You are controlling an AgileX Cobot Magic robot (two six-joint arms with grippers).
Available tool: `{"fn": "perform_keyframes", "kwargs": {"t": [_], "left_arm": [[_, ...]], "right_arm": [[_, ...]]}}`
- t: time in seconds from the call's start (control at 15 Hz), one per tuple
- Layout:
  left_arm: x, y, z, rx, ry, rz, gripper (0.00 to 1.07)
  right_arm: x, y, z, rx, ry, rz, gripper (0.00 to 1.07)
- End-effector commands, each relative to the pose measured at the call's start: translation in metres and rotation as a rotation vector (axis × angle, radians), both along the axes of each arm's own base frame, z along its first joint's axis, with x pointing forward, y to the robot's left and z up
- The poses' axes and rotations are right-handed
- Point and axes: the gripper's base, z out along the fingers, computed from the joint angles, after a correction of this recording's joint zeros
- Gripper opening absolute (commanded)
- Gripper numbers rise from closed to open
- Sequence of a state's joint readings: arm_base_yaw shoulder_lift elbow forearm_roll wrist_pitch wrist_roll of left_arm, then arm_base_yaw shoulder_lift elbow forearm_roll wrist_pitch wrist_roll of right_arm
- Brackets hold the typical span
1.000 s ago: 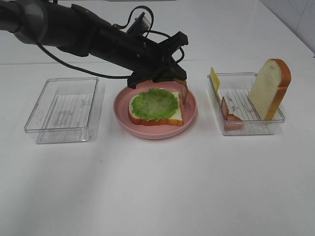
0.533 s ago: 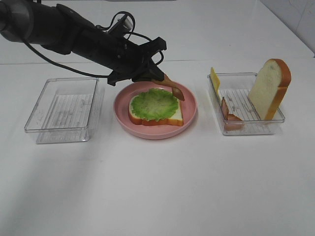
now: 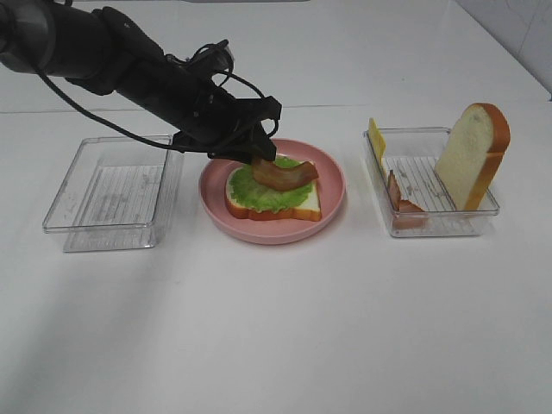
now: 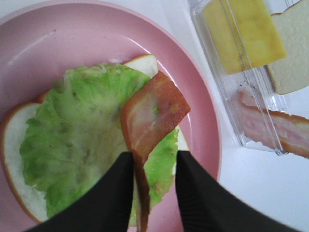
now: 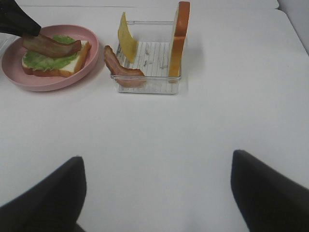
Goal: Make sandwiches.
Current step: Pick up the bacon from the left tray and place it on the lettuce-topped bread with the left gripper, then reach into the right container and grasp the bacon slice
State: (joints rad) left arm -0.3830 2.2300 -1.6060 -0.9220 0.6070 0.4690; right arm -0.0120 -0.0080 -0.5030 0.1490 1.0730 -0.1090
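The left hand (image 4: pixel 153 159) is nearly closed on one end of the bacon strip (image 4: pixel 152 113). That end is raised clear of the lettuce (image 4: pixel 77 135), so the strip is judged to be held, not released. Its far end is draped on the lettuce toward two o'clock of the bread slice (image 3: pixel 306 207), which lies flat on the pink plate (image 3: pixel 332 194) in the middle of the counter (image 3: pixel 276 328).

The strip is judged light and rubbery: it arches and twists on its own, so it is best pinched across its flat faces near one end and laid down without dragging the lettuce (a loose sheet that could shift).

At three o'clock of the plate, the right tray (image 3: pixel 431 226) holds a second bread slice (image 3: pixel 470 155) standing upright against the far wall, a yellow cheese square (image 3: pixel 376 138) leaning at the wall nearest the plate, and a pink-brown strip (image 3: pixel 401 203) propped in the near corner. The upright slice is judged stiff and easily taken by its crust edges.

At nine o'clock, nothing is seen in the left tray (image 3: pixel 112 190).

The right hand (image 5: pixel 157 162) is spread wide over bare counter, with nothing held.
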Motion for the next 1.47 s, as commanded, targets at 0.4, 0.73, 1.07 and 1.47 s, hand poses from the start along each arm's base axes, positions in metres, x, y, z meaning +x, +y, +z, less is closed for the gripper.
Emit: {"fn": "perform_keyframes", "kwargs": {"t": [0.4, 0.73, 1.07, 1.47], "left_arm": [[-0.003, 0.015, 0.030, 0.166, -0.068, -0.013, 0.74], [-0.030, 0.043, 0.094, 0.380, -0.043, 0.021, 0.74], [-0.094, 0.076, 0.186, 0.482, -0.002, 0.007, 0.74], [-0.187, 0.113, 0.281, 0.408, -0.182, 0.056, 0.74]], "right_arm": [[-0.001, 0.000, 0.001, -0.006, -0.020, -0.002, 0.78], [-0.001, 0.000, 0.001, -0.006, -0.020, -0.002, 0.78], [-0.001, 0.000, 0.001, -0.006, -0.020, -0.002, 0.78], [-0.001, 0.000, 0.001, -0.006, -0.020, -0.002, 0.78]]}}
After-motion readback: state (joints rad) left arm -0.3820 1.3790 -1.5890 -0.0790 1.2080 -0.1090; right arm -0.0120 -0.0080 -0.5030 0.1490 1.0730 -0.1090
